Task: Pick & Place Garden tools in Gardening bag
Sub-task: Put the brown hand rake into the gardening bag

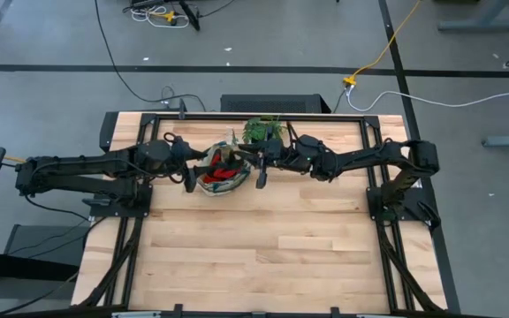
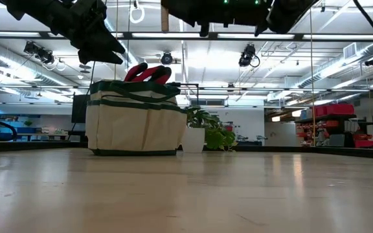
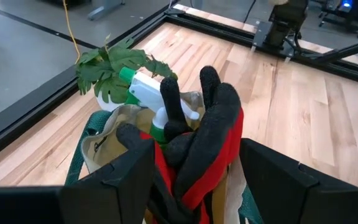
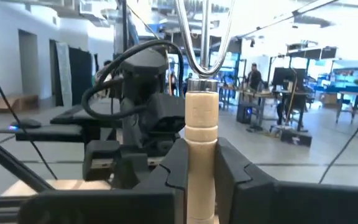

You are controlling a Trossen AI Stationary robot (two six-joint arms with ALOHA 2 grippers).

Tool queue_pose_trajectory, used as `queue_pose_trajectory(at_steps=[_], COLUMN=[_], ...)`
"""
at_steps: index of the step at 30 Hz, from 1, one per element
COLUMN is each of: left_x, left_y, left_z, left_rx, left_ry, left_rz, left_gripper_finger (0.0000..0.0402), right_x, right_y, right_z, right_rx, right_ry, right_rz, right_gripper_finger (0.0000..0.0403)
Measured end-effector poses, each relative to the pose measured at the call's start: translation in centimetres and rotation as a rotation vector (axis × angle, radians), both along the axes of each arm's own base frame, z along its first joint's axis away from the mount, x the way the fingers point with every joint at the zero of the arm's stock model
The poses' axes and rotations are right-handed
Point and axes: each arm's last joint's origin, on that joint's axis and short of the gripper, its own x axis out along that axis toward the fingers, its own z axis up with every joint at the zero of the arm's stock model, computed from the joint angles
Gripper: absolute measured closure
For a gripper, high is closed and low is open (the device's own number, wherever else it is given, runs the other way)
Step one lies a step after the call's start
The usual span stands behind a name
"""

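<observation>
- Right gripper (image 4: pixel 201 180), above the bag (image 2: pixel 135 126), clamps the rake (image 4: pixel 201 124) by its stiff, light wooden handle, the best hold
- Left gripper (image 3: pixel 194 180) hangs open over soft, floppy gloves (image 3: pixel 207 143) in the bag

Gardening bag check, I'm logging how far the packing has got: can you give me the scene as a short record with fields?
bag: cream tote with green trim, upright on the table
in bag: red-and-black gloves, green spray bottle
left gripper: open, just above the gloves
right gripper: shut on the rake, held up in the air by its wooden handle
beside bag: potted plant
left to pack: rake
</observation>
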Motion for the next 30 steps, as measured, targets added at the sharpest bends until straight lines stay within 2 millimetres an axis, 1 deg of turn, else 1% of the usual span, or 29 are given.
queue_pose_trajectory(at_steps=[4,10,13,19,24,30], left_x=[0.3,0.9,1.3,2.8,4.1,4.8], left_y=[0.0,0.0,0.0,0.1,0.4,0.5], left_z=[0.7,3.1,3.8,4.0,4.1,4.4], left_rx=[0.015,0.124,0.172,0.196,0.282,0.332], left_ry=[-0.074,-0.306,-0.378,-0.460,-0.518,-0.594], left_rz=[-0.002,-0.061,-0.087,-0.132,-0.134,-0.128], left_gripper_finger=[0.0161,0.0161,0.0161,0.0161,0.0161,0.0161], right_x=[0.1,0.1,0.1,0.1,0.1,0.2], right_y=[-0.7,-1.0,-1.0,-1.0,-1.0,-1.0], right_z=[-0.1,-0.1,-0.1,-0.1,-0.2,-0.5], right_rx=[0.021,0.028,0.028,0.028,0.030,0.033], right_ry=[-0.035,-0.047,-0.046,-0.045,-0.030,-0.005], right_rz=[0.013,0.032,0.032,0.032,0.031,0.028], right_gripper_finger=[0.0374,0.0374,0.0374,0.0374,0.0374,0.0374])
